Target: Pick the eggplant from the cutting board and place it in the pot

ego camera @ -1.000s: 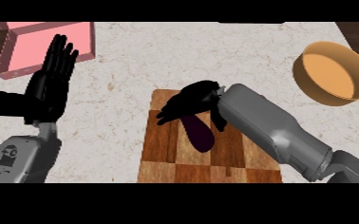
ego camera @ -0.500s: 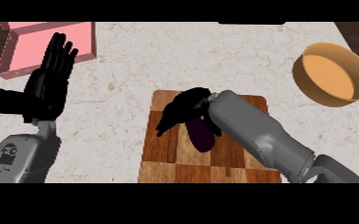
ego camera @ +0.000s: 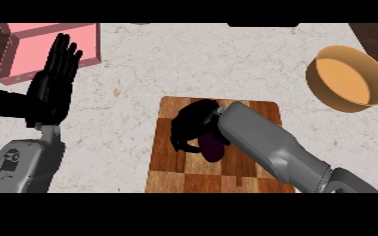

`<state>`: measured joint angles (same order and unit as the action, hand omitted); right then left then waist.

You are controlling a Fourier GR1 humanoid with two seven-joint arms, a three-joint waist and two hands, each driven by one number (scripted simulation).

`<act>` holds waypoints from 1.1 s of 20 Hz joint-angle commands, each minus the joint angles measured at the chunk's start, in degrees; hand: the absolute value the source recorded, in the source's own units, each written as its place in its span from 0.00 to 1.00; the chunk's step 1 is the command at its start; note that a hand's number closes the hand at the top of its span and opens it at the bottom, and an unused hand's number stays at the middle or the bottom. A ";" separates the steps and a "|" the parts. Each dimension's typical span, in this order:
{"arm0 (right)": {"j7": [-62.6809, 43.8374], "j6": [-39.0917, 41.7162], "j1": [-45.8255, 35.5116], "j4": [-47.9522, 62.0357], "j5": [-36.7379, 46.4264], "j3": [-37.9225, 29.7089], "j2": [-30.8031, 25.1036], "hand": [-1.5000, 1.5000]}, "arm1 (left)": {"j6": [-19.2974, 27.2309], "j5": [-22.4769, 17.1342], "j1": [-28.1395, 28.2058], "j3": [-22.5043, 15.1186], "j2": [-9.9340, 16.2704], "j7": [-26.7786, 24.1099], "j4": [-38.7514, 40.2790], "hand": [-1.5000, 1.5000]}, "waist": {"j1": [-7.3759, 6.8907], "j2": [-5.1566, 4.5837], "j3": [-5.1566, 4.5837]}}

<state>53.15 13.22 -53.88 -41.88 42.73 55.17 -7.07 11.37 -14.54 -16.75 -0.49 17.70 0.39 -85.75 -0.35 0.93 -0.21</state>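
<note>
robot hand closes over eggplant on cutting board

the right robot hand [ego camera: 193, 125] curls its fingers down over the dark purple eggplant [ego camera: 212, 148], which lies on the wooden cutting board [ego camera: 166, 172]. the left robot hand [ego camera: 53, 82] rests open at the left, fingers up. on the speckled pale surface [ego camera: 199, 60], the orange pot [ego camera: 343, 77] sits well apart at right; a pink box [ego camera: 44, 42] sits at upper left.

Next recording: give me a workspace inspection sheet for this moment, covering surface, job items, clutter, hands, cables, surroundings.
Surface: speckled light counter.
Job's things: eggplant lying on the wooden cutting board; orange pot at right, nothing seen inside.
Clutter: pink box at upper left.
Hands: right hand curled over the eggplant's upper end; left hand open, resting at left, fingers up.
Cables: nothing seen.
Surroundings: dark strip at the upper right corner, unclear.
</note>
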 commanded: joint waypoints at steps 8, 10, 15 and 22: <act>-10.26 0.34 4.96 -10.62 -0.09 -8.97 -0.70 1.00 | -1.87 0.35 2.37 2.36 0.58 -1.26 0.24 0.50 | 1.43 -0.50 0.17; -21.13 -4.20 8.64 -10.82 -0.24 -11.86 0.11 1.00 | -0.02 0.54 3.52 2.79 0.25 -0.51 0.21 0.50 | 4.37 0.58 0.15; -39.28 -10.73 14.40 -15.20 -1.08 -18.90 1.25 1.00 | 0.92 0.67 6.42 3.91 0.52 -1.04 -0.72 0.50 | 7.83 2.23 0.09; -58.51 -18.35 14.85 -31.81 2.80 -27.32 -3.08 1.00 | 0.90 0.51 7.84 5.11 1.31 -1.18 -0.91 0.50 | 9.16 2.58 0.03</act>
<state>4.88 -1.28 -39.92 -66.12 43.66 32.08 -8.44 12.52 -13.96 -10.13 4.04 18.79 0.20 -86.57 8.36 3.49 -0.15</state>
